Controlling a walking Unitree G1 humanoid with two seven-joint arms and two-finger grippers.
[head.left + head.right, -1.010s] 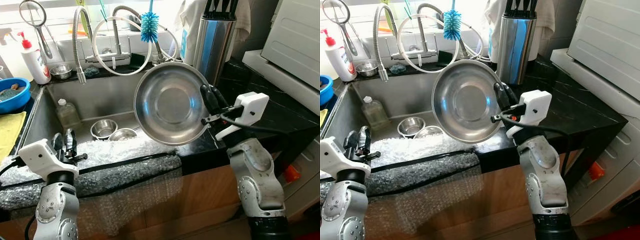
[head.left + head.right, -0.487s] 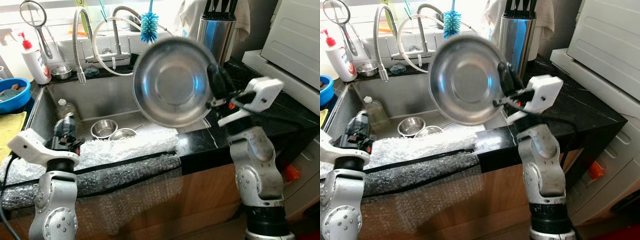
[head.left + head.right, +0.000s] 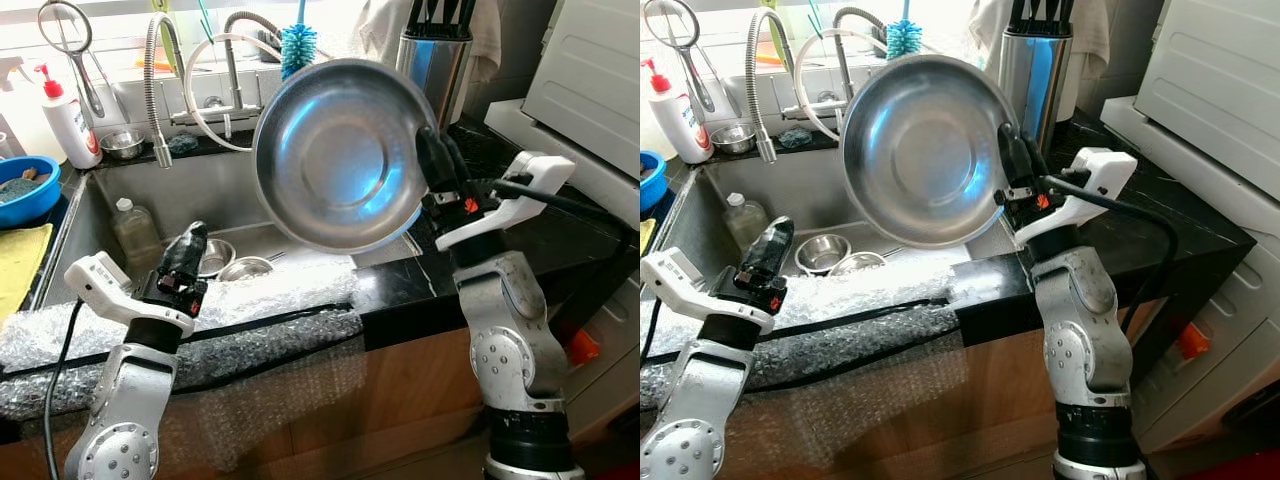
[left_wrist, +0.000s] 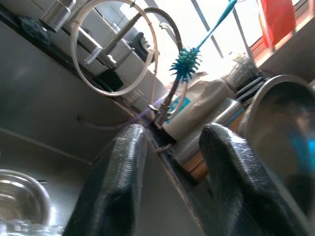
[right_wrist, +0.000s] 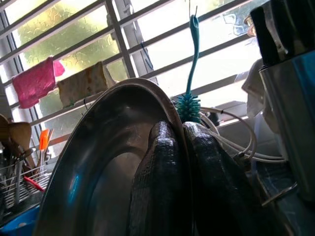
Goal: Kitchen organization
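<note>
Eye views: right gripper (image 3: 432, 160) jaws clamp the rim of a steel bowl (image 3: 340, 150), held tilted above the sink (image 3: 200, 190); a transfer step, probably needing a set-down on the bench (image 3: 520, 215).

Left wrist: left gripper (image 4: 167, 147) jaws open, empty.

Right wrist: fingers (image 5: 162, 182) pinch the rim.

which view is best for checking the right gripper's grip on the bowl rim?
Right wrist view: both fingers pinch the bowl rim, one each side. The eye views show the whole bowl held tilted above the sink, but the right gripper edge-on. The left wrist view catches just part of the bowl.
</note>
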